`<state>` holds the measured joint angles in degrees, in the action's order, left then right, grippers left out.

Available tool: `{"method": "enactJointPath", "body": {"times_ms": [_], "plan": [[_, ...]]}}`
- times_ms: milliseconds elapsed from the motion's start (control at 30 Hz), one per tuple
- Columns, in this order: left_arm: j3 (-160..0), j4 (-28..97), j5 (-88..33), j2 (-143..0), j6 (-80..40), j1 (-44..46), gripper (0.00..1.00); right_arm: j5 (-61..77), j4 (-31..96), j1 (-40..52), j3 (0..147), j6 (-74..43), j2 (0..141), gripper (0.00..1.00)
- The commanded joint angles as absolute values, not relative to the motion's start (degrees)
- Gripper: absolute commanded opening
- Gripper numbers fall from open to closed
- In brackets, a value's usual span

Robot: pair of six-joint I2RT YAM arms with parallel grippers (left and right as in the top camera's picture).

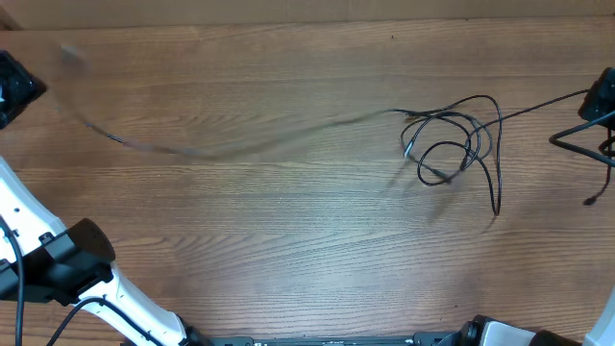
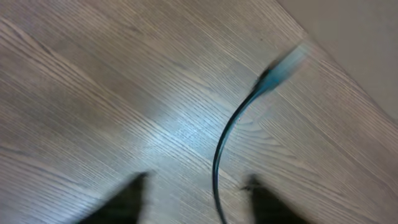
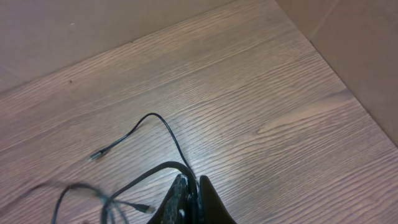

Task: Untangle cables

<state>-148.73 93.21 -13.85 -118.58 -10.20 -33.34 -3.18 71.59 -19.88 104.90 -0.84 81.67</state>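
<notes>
The cables (image 1: 452, 144) lie as a knot of thin black loops right of the table's middle. One strand (image 1: 240, 149), motion-blurred, stretches from the knot leftward toward my left gripper (image 1: 14, 86) at the far left. In the left wrist view that cable (image 2: 219, 162) curves loosely between the spread fingers (image 2: 124, 202), untouched, with its blurred plug (image 2: 286, 65) ahead of my left gripper (image 2: 196, 200). My right gripper (image 3: 191, 182) is shut on a cable (image 3: 168, 130), whose plug end (image 3: 96, 155) hangs in the air. It sits at the right edge (image 1: 601, 104) in the overhead view.
The wooden table (image 1: 288, 240) has a cardboard wall along its back (image 1: 307, 10) and right side (image 3: 348, 50). The white left arm (image 1: 58, 259) crosses the front left corner. The robot's own black wires (image 1: 577, 142) hang by the right gripper.
</notes>
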Motion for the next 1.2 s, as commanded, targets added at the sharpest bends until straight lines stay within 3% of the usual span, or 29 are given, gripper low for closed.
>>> {"method": "enactJointPath", "body": {"times_ms": [0, 200, 333, 433, 633, 900, 1167], "plan": [[-148.97, 92.86, -14.57, -117.40, -8.73, -32.82, 1.00, -2.79, 71.29, -20.36, 105.71, -0.60, 81.25, 0.04], [-148.97, 92.95, -18.22, -117.40, -5.76, -31.94, 1.00, -1.72, 71.29, -20.32, 105.71, -0.60, 81.25, 0.04], [-148.97, 94.13, -35.29, -117.43, 11.77, -27.22, 1.00, -1.10, 71.29, -20.32, 105.71, -0.60, 81.25, 0.04], [-148.97, 96.36, -38.87, -117.58, 21.74, -21.15, 1.00, -0.67, 71.29, -20.32, 105.69, -0.58, 81.25, 0.04], [-148.00, 96.79, -35.92, -119.39, 28.93, -5.26, 1.00, 0.16, 71.07, -20.32, 104.47, -0.16, 81.43, 0.04], [-147.35, 95.02, -24.86, -129.78, 29.85, 16.64, 1.00, 0.16, 70.81, -20.32, 103.83, -0.16, 83.02, 0.04], [-147.35, 85.67, -18.41, -141.60, 36.16, 29.87, 1.00, 0.16, 70.76, -20.32, 103.83, -0.14, 83.40, 0.04]]}}
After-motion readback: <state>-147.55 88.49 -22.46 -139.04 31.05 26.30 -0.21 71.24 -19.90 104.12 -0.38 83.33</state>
